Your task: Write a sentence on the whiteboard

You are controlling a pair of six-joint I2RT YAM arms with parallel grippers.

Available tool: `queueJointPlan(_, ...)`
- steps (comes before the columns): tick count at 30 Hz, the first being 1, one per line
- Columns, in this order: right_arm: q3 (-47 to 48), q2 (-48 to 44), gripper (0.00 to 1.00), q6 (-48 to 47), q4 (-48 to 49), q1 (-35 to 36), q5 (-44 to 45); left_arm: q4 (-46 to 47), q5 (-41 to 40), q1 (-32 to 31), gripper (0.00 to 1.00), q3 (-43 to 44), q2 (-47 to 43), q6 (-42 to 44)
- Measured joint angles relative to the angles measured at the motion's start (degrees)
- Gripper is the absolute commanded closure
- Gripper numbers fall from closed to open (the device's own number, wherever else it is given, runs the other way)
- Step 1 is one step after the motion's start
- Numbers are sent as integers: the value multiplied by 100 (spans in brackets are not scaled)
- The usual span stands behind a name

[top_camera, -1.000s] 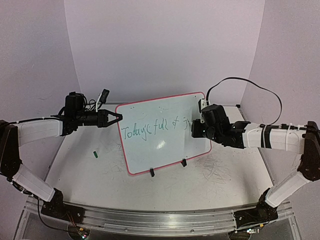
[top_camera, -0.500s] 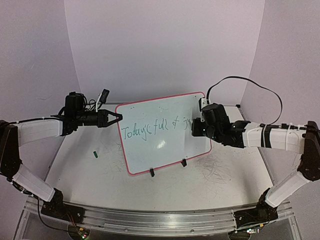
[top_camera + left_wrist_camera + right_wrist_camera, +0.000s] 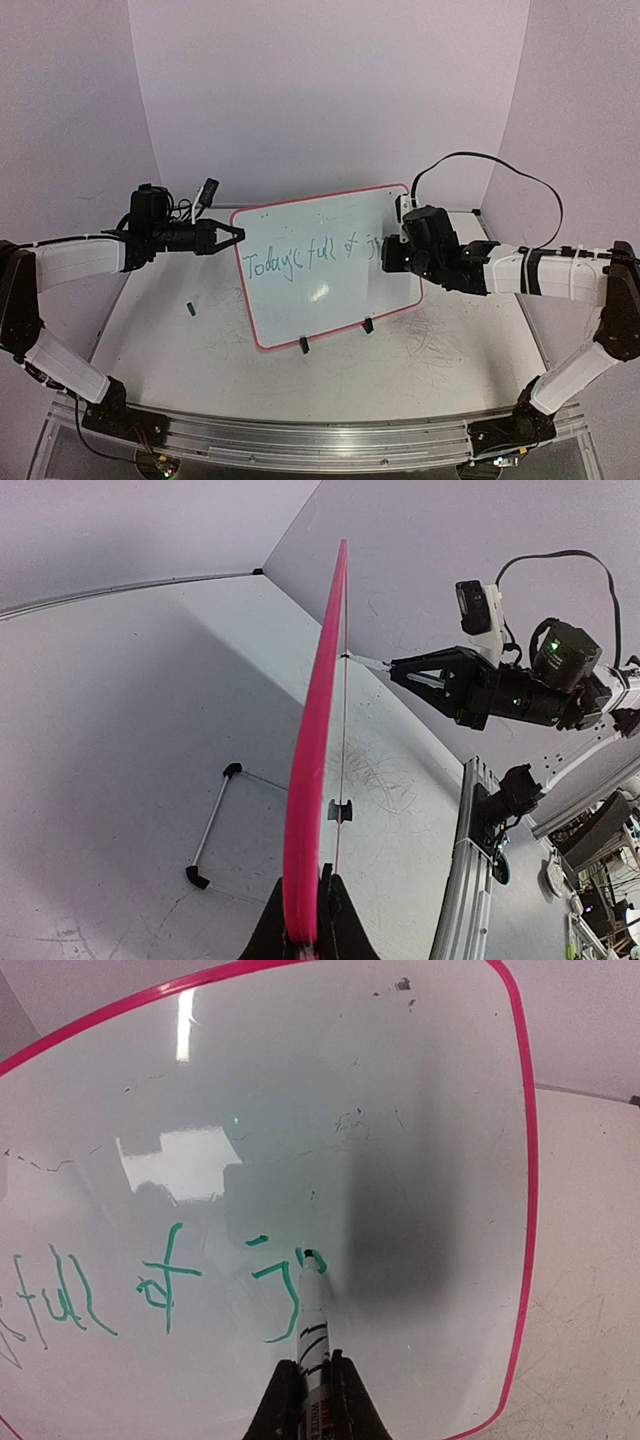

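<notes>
Lilac walls [image 3: 330, 90] back the scuffed table [image 3: 200, 345]. The left gripper [image 3: 236, 237] is clamped on the left edge of the whiteboard [image 3: 330, 215], standing mid-table. The sentence [image 3: 300, 260] reads "Today's full of j"; the right gripper [image 3: 312, 1397] pinches a marker [image 3: 311, 1320], tip on the board just past the j, so the last word looks barely begun

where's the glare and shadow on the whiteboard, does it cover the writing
Right wrist: a bright glare patch sits on the whiteboard above the sentence, not over it; a dark shadow falls right of the pen. Top external: one small glare spot below the words. Left wrist: board edge-on, its frame looks bowed.
</notes>
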Motion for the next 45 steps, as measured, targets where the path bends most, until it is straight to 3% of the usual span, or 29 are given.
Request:
queueJointPlan(10,-76,-143,100,46,-8,-42,-42,-8,5,0,100,12,0,18)
queueJointPlan(16,-422,-630,100,107,90,-442,-386,-39,3,-13,100,33,0,37)
queueJointPlan(25,-422,-576,100,-30,288,-458,-773,-42,2,-17,100,33,0,50)
queueJointPlan(45,-400,-288,100,-68,358,-457,-772,-46,-2,-17,100,33,0,48)
